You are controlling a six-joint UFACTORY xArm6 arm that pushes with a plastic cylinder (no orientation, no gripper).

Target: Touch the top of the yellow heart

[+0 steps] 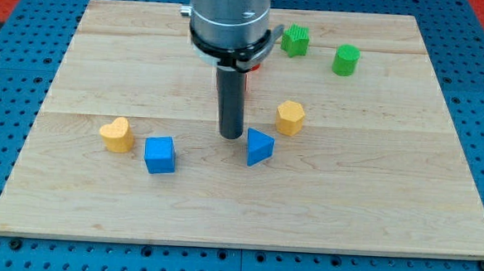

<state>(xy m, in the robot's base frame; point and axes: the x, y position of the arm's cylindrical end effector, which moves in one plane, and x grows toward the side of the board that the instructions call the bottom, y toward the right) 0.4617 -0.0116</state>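
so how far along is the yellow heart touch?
Done: nothing visible yet. My tip sits mid-board, just to the view's left of the blue triangular block, apart from the yellow heart. In hand: no contact; the heart lies well toward the view's left, beside the blue cube. Left: travel toward the view's left, passing above the cube, and meet the heart's top edge.
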